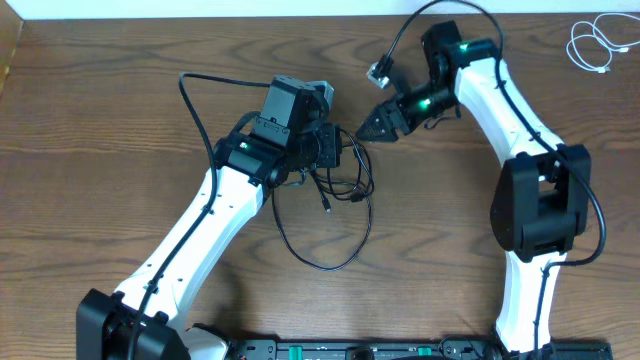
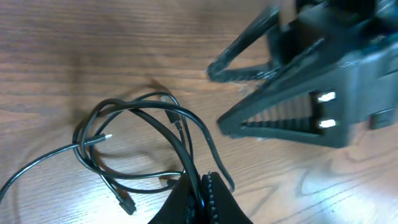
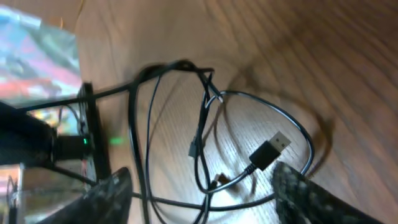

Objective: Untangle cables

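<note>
From my seat the job looks partly done. The white cable lies in a small coil of its own at the far right corner of the tabletop, well apart from everything else and touched by neither arm. So the two cords are already separated, as far as I can see.

What is left is the black cable. It sits mid-table as a bunch of overlapping loops, with one long loop trailing toward the near edge. In the left wrist view several strands cross over each other, so I judge it is not yet straightened out.

The left fingers are pressed together at the top of that bunch. Strands of the black cable run right into their tips, and I read that as a pinch on the cord, though the contact itself is hidden under the tips.

The right fingers are spread, one on each side of the tangle. The cable's USB plug hangs above the wood between them, nearer the right-hand finger and apart from it. Nothing is gripped there yet.

In the overhead view the two sets of fingertips sit close together, facing each other across the upper edge of the loops. My guess is that the plug end is the next thing to catch and draw out while the left side anchors the cord.
</note>
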Action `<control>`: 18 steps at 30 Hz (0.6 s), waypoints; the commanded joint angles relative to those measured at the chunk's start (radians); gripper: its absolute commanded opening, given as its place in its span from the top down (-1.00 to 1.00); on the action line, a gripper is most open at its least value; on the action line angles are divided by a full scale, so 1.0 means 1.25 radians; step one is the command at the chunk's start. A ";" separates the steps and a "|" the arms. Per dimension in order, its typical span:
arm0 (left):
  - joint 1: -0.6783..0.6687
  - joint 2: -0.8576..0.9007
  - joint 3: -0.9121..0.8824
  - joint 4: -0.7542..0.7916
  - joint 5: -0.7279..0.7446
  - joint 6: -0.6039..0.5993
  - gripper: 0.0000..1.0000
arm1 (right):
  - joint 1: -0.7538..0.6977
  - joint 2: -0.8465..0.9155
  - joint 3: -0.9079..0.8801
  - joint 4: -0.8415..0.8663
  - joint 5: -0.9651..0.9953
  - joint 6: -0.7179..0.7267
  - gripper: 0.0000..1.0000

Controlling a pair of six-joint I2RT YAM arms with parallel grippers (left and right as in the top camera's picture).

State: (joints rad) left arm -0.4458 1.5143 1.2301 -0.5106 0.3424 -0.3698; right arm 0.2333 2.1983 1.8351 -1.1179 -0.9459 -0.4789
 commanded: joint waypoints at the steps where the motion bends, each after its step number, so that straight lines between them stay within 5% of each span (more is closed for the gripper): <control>1: 0.006 -0.010 0.019 0.014 0.034 -0.009 0.85 | 0.009 0.001 -0.047 0.034 -0.103 -0.031 -0.25; 13: 0.006 -0.010 0.019 0.038 0.034 -0.029 0.85 | 0.049 0.001 -0.056 0.097 -0.140 0.015 -0.08; 18: 0.008 -0.010 0.019 0.037 0.030 -0.025 0.85 | 0.052 0.001 -0.056 0.129 -0.112 0.061 -0.47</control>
State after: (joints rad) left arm -0.4446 1.5143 1.2301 -0.4671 0.3683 -0.3965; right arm 0.2909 2.2017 1.7676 -0.9771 -1.0828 -0.4534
